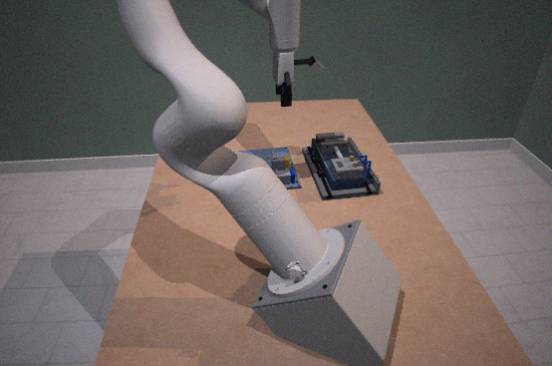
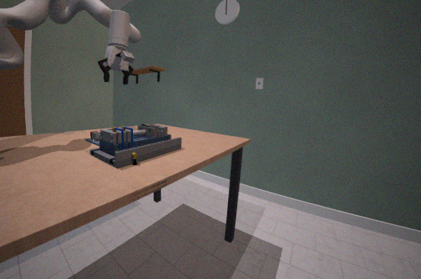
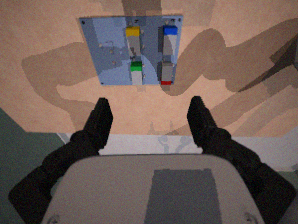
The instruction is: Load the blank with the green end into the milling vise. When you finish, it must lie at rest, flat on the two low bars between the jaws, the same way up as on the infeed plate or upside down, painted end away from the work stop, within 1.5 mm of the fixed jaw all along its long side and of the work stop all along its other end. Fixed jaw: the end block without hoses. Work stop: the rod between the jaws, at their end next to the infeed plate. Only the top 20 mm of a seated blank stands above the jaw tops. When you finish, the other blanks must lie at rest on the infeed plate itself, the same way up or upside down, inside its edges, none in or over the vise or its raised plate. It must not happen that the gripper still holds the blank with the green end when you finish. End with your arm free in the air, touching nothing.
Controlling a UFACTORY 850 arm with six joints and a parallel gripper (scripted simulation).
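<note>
The blank with the green end (image 3: 136, 72) lies on the blue infeed plate, in the plate's near middle in the wrist view. My gripper (image 3: 149, 107) is open and empty, high above the table, with the plate ahead of the fingertips. It also shows in the top and exterior views (image 1: 286, 93) (image 2: 114, 76). The milling vise (image 1: 341, 167) stands on its raised plate right of the infeed plate; it also shows in the exterior view (image 2: 134, 142). Nothing lies between its jaws. The arm hides part of the infeed plate in the top view.
On the infeed plate also lie a yellow-ended blank (image 3: 132, 40), a blue-ended blank (image 3: 170, 40) and a red-ended blank (image 3: 165, 74). Blue hoses (image 1: 361, 161) stick up from the vise's near block. The robot base (image 1: 324, 290) stands at the table's near end.
</note>
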